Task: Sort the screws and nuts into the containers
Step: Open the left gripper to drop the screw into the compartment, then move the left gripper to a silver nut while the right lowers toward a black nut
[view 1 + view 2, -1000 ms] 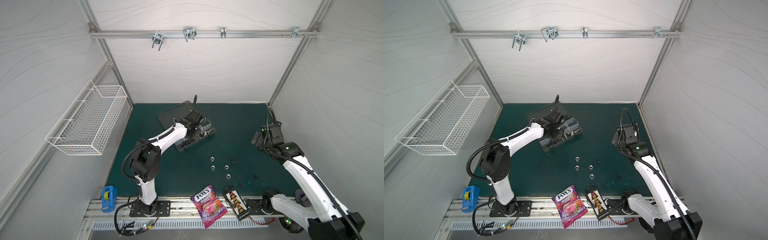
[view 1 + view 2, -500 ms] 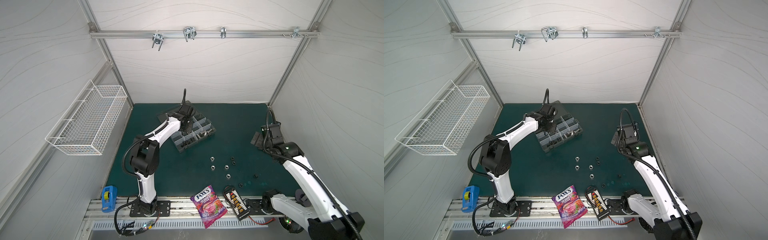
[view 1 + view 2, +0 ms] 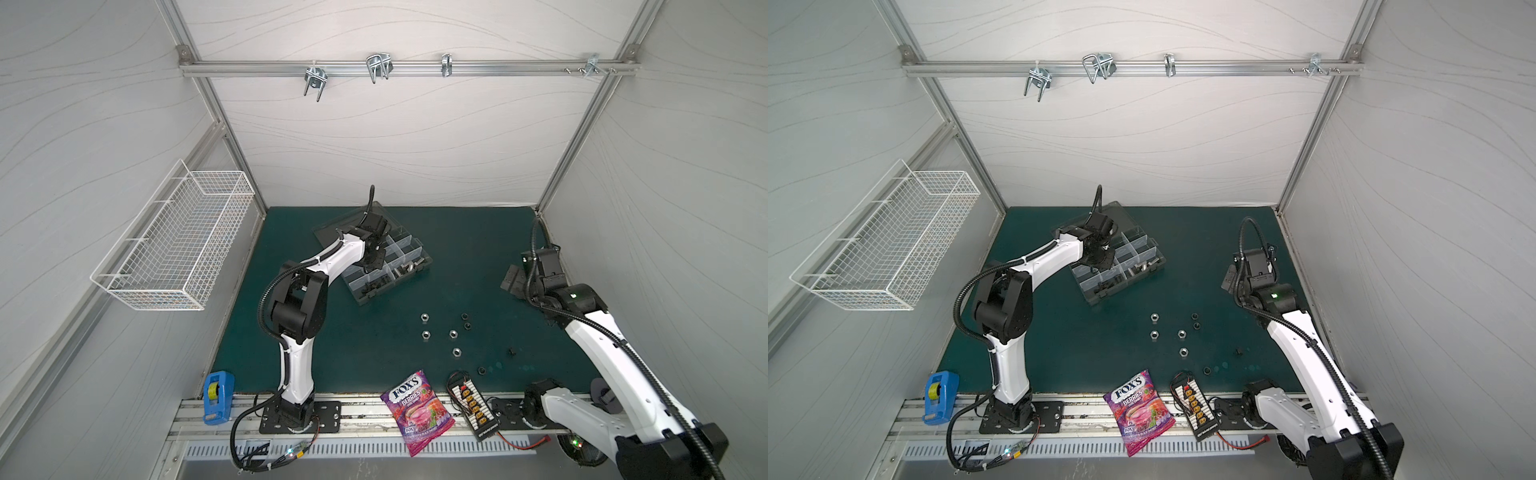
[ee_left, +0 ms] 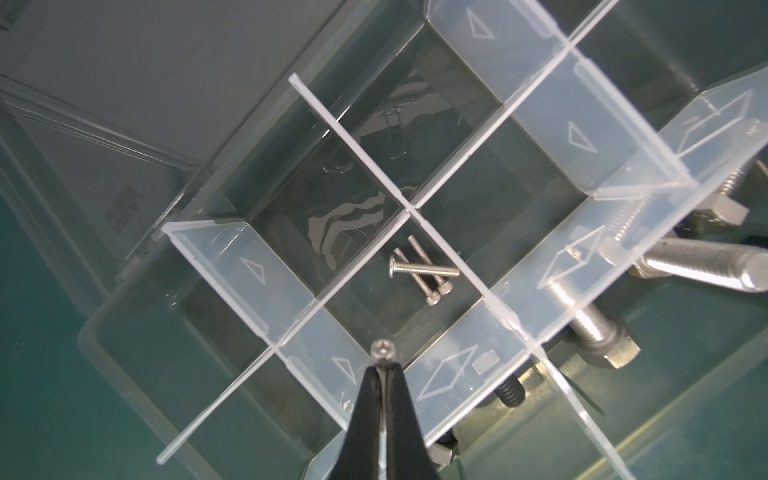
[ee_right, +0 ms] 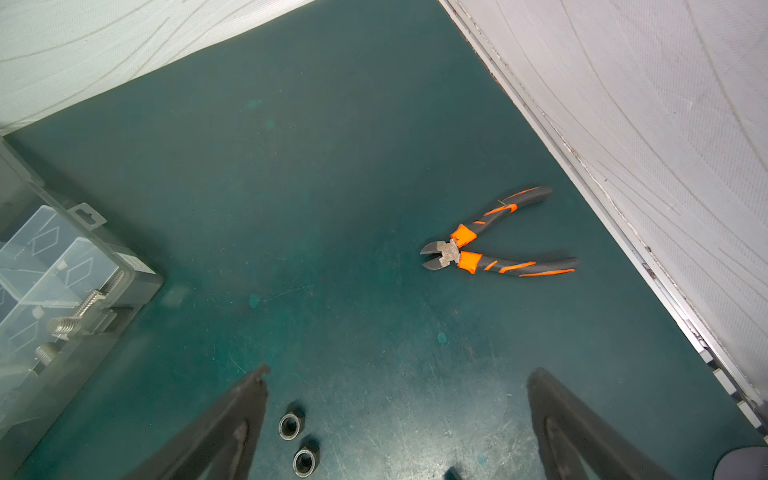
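Screw in hand: thin silver screw [image 4: 383,348], pinched by its shank between the pressed-together tips of the left gripper [image 4: 382,370]; its head sticks out past the tips.
Where it hangs: over the organizer box [image 3: 397,284], above a clear divider [image 4: 316,365] that borders one of the box's middle compartments.
That compartment: holds three more thin screws [image 4: 422,270], two lying side by side and one across them.
Neighbouring compartments: thick silver bolts [image 4: 702,272] lie past the next divider; a black screw [image 4: 509,392] shows in another cell.
Box lid: the lid [image 3: 328,232] is swung open on the far side of the organizer box.
Loose silver nuts: four silver nuts [image 3: 424,317] sit on the green counter [image 3: 457,249], apart from one another, in front of the organizer box and to its right.
Loose black nuts: black nuts [image 3: 464,316] lie just past the silver ones, farther from the organizer box.
Right gripper: the right gripper [image 5: 397,382] is spread wide with nothing between its fingers, above the counter well to the right of the organizer box; two of the black nuts lie near one finger.
Cutters: orange-and-black side cutters [image 5: 461,253] lie handles apart on the counter, well away from the organizer box.
Front edge: a candy bag [image 3: 417,411] and a connector board [image 3: 471,407], beyond the nuts from the organizer box.
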`<state>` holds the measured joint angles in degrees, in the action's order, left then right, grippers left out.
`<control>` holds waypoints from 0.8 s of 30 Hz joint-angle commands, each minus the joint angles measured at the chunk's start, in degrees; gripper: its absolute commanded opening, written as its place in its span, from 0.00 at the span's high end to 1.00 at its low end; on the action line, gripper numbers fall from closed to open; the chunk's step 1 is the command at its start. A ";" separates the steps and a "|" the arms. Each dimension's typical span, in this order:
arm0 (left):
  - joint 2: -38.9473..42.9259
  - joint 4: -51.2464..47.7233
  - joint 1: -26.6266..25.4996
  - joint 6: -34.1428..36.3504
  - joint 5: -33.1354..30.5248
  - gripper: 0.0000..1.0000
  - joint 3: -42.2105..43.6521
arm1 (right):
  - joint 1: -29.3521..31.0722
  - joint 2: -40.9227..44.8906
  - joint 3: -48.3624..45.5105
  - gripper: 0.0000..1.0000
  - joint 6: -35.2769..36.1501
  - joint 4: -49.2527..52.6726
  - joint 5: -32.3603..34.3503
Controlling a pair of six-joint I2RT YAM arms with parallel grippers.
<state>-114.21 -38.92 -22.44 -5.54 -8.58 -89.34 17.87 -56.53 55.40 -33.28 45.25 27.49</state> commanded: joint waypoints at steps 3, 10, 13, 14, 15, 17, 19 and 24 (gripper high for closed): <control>-1.72 0.90 0.38 0.85 -1.73 0.93 -2.29 | -0.36 -0.52 -0.64 0.01 -1.26 1.93 -0.24; -1.57 0.32 0.38 0.88 -1.63 0.78 -2.23 | -0.30 -0.64 -0.64 0.01 -1.34 1.98 -0.42; -1.25 0.12 0.42 0.89 -1.62 0.77 -2.22 | -0.31 -0.65 -0.64 0.01 -1.29 1.85 -0.59; -1.14 0.10 0.38 0.88 -1.75 0.77 -2.07 | -0.29 -0.68 -0.64 0.01 -1.27 1.85 -0.61; -1.01 0.04 0.38 0.84 -1.70 0.77 -2.07 | -0.36 -0.67 -0.56 0.01 -1.28 1.85 -0.59; -0.45 -0.19 0.38 0.81 -1.55 0.76 -2.07 | -0.29 -0.59 -0.51 0.01 -1.32 1.85 -0.58; 0.19 -0.37 0.38 0.58 -1.19 0.76 -2.04 | -0.29 -0.68 -0.57 0.01 -1.27 1.77 -0.59; 3.10 -0.24 0.30 -1.19 0.46 0.67 -0.80 | -0.34 -0.97 -0.73 0.01 -1.23 1.94 -0.64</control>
<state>-114.48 -39.13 -22.37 -5.54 -9.17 -89.34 17.87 -57.21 55.11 -33.65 45.60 26.89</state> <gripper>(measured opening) 0.320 0.989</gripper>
